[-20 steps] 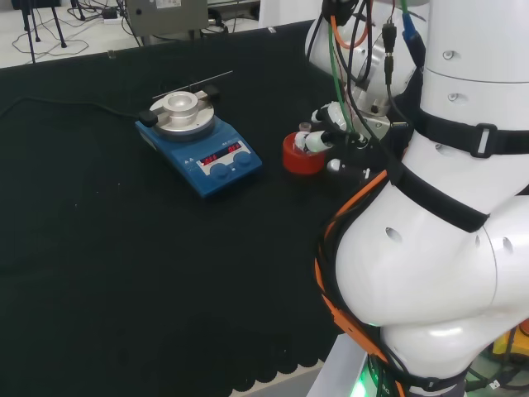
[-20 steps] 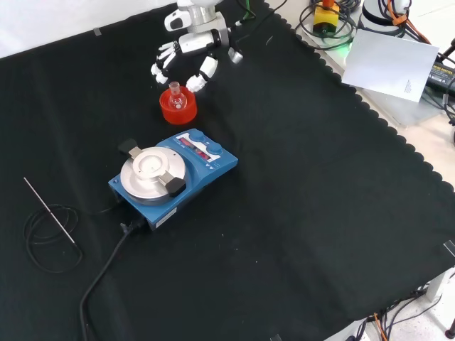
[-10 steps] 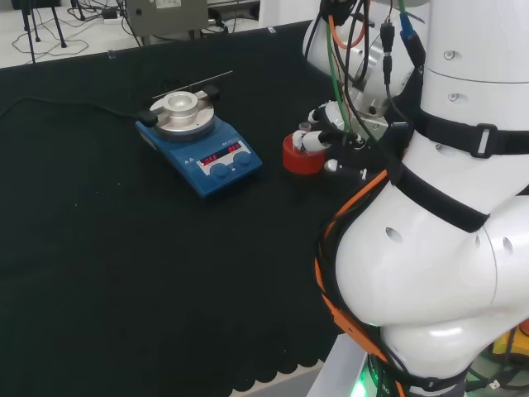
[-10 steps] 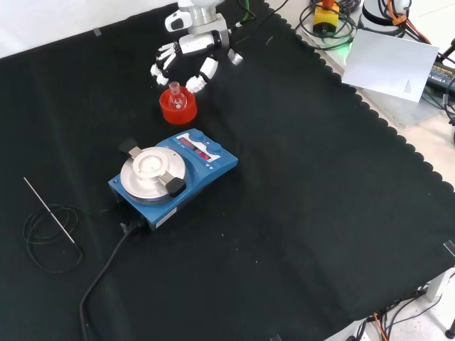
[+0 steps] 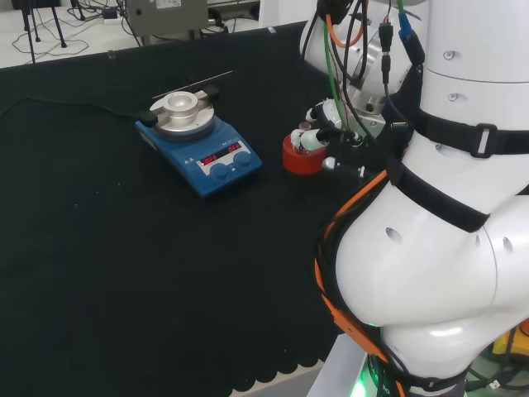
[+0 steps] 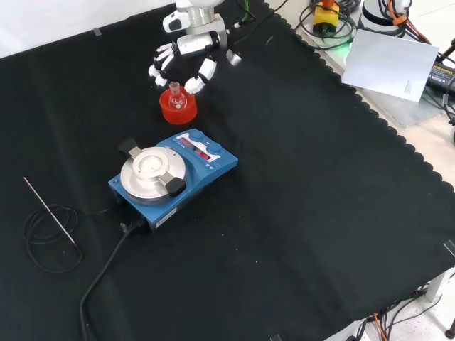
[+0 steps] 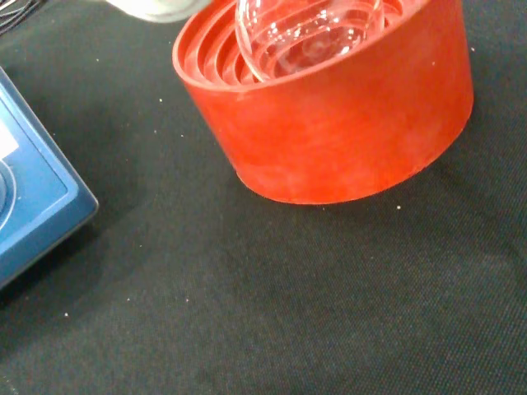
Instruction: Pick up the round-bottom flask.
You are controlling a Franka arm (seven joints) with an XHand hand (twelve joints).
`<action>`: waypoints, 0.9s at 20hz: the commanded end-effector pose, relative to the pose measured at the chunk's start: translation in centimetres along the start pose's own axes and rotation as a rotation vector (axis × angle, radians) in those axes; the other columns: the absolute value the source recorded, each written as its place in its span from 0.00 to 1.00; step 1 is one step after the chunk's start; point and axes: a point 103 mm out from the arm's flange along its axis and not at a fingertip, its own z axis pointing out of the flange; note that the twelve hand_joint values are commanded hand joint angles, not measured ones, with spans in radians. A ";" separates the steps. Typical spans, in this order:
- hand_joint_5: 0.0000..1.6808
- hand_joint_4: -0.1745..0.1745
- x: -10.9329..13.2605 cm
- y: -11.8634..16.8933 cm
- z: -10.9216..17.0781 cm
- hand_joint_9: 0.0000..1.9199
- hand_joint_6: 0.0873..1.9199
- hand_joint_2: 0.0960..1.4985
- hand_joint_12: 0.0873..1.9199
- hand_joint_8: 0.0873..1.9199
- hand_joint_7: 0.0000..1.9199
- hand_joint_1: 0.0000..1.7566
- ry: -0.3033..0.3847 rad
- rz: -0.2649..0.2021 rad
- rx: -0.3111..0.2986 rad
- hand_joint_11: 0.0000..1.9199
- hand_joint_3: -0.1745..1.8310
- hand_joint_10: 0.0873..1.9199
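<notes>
A: What do you count on the cloth?
B: One round-bottom flask point(image 6: 175, 99), neck upright, seated in one red stand point(image 6: 177, 107), beside one blue stirrer point(image 6: 173, 177).
A: And your hand point(image 6: 186, 51)?
B: Fingers spread around the neck, not closed on it.

I see the round-bottom flask point(image 6: 175, 98), small and of clear glass, sitting upright in its red ribbed stand point(image 6: 177, 108) on the black cloth, neck pointing up. Its bulb point(image 7: 309, 33) looks empty, though the glass makes that hard to judge.
</notes>
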 end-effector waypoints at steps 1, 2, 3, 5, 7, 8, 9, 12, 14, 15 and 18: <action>0.34 0.31 0.0 0.1 0.0 0.18 0.14 0.48 0.59 0.25 0.12 0.45 0.002 -0.002 0.001 0.00 0.36 0.29; 0.33 0.32 -0.1 0.2 -0.1 0.18 0.16 0.48 0.59 0.25 0.12 0.45 0.001 -0.003 0.000 0.00 0.36 0.29; 0.33 0.32 -0.1 0.2 -0.1 0.18 0.17 0.48 0.59 0.25 0.12 0.45 0.000 -0.003 0.000 0.00 0.36 0.29; 0.33 0.32 -0.3 0.3 0.0 0.18 0.18 0.48 0.59 0.25 0.12 0.45 0.001 0.000 -0.001 0.00 0.36 0.29; 0.33 0.32 -0.5 0.4 0.0 0.18 0.18 0.48 0.59 0.25 0.12 0.45 0.002 0.002 -0.001 0.00 0.36 0.30; 0.33 0.32 -0.5 0.5 0.0 0.18 0.18 0.48 0.59 0.25 0.12 0.45 0.002 0.003 0.000 0.00 0.36 0.30; 0.32 0.32 -0.6 0.5 0.1 0.18 0.19 0.48 0.59 0.25 0.12 0.45 0.003 0.003 0.000 0.00 0.36 0.30; 0.32 0.31 -0.6 0.6 0.2 0.18 0.21 0.48 0.59 0.25 0.12 0.45 0.005 0.002 0.003 0.00 0.36 0.30; 0.32 0.31 -0.5 0.6 0.3 0.18 0.22 0.48 0.59 0.25 0.12 0.45 0.005 -0.001 0.006 0.00 0.36 0.30; 0.32 0.31 -0.5 0.7 0.3 0.18 0.22 0.48 0.59 0.25 0.12 0.45 0.006 -0.002 0.007 0.00 0.36 0.30; 0.32 0.31 -0.4 0.8 0.2 0.18 0.22 0.48 0.59 0.25 0.12 0.45 0.009 -0.002 0.003 0.00 0.36 0.30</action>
